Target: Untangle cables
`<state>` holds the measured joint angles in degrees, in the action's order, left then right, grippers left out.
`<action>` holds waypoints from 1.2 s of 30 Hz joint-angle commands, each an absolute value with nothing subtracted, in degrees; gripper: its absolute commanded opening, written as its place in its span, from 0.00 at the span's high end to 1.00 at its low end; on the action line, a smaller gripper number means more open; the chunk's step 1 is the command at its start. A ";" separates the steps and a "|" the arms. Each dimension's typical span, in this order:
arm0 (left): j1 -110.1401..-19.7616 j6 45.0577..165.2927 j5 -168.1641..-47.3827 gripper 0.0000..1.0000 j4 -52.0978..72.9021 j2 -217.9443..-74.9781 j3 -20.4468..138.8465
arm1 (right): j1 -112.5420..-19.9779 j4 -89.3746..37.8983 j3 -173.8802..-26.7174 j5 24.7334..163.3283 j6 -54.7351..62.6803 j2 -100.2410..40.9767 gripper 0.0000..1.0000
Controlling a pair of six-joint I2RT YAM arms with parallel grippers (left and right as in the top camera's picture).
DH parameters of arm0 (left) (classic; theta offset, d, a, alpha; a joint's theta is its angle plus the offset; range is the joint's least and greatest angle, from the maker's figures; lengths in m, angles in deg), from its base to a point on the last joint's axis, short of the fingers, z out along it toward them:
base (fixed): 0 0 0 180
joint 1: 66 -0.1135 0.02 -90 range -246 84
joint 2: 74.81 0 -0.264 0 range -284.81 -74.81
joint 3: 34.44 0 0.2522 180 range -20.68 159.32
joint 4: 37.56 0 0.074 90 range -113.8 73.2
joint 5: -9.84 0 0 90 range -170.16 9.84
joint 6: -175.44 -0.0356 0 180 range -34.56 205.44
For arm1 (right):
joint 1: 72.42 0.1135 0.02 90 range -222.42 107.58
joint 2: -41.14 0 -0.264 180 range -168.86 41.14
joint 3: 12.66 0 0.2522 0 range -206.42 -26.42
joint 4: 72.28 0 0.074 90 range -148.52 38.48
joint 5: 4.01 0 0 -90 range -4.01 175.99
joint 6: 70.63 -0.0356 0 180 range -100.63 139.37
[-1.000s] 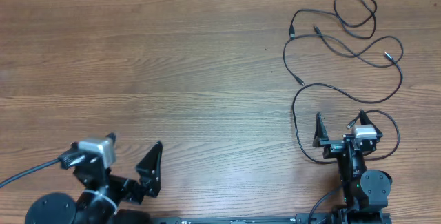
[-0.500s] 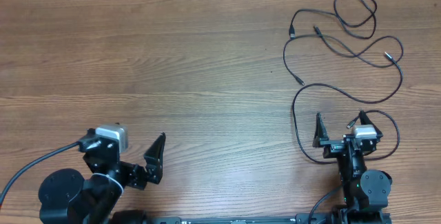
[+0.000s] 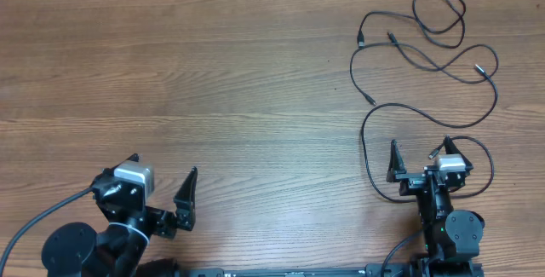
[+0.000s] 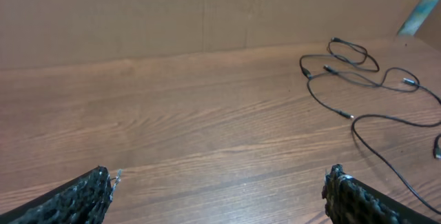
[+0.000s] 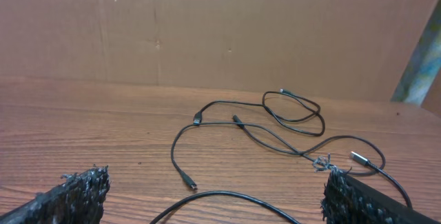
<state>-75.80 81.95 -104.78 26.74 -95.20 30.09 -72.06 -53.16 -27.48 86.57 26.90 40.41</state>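
The cables (image 3: 436,64) are thin black cords with small plugs, lying in loose, crossing loops at the back right of the wooden table. They also show in the left wrist view (image 4: 353,76) and the right wrist view (image 5: 275,138). My right gripper (image 3: 419,151) is open and empty, with a cable loop curving around it. In the right wrist view a cable arc runs on the table between its fingers (image 5: 215,176). My left gripper (image 3: 162,175) is open and empty at the front left, far from the cables; the left wrist view shows only bare wood between its fingers (image 4: 219,176).
The wooden table (image 3: 213,81) stretches left of the cables. A brown cardboard wall (image 4: 207,10) stands along the back edge. A pale blue-grey post (image 4: 420,7) leans at the far right corner.
The left arm has swung and turned a little at the front left, its gripper still open. The right arm and the cables have not moved.
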 commanded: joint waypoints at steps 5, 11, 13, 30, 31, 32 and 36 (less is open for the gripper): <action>-76.22 81.21 -106.09 0.00 21.34 -89.40 22.57 | -72.17 -53.46 -27.00 86.04 26.70 40.98 0.00; -76.20 82.02 -110.96 0.00 11.22 -85.60 14.66 | -72.17 -53.46 -27.00 86.04 26.70 40.98 0.00; -76.20 84.55 -111.53 0.01 8.01 -84.49 12.40 | -72.17 -53.46 -27.00 86.04 26.70 40.98 0.00; -76.00 96.71 -105.96 0.00 -9.26 -75.00 -1.02 | -72.17 -53.46 -27.00 86.02 26.70 40.98 0.00; -75.93 97.21 -105.59 0.01 -9.61 -75.00 -1.37 | -72.17 -53.46 -27.00 86.04 26.70 40.98 0.00; -75.74 97.95 -104.76 0.01 -9.85 -75.00 -1.76 | -72.17 -53.46 -27.00 86.04 26.70 40.98 0.00; -74.73 99.50 -101.74 0.00 -11.12 -75.00 -2.87 | -72.17 -53.46 -27.00 86.04 26.70 40.98 0.00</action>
<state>-75.61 97.16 -104.89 -10.31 -75.76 -1.74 -72.06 -53.16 -27.48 86.59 26.90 40.41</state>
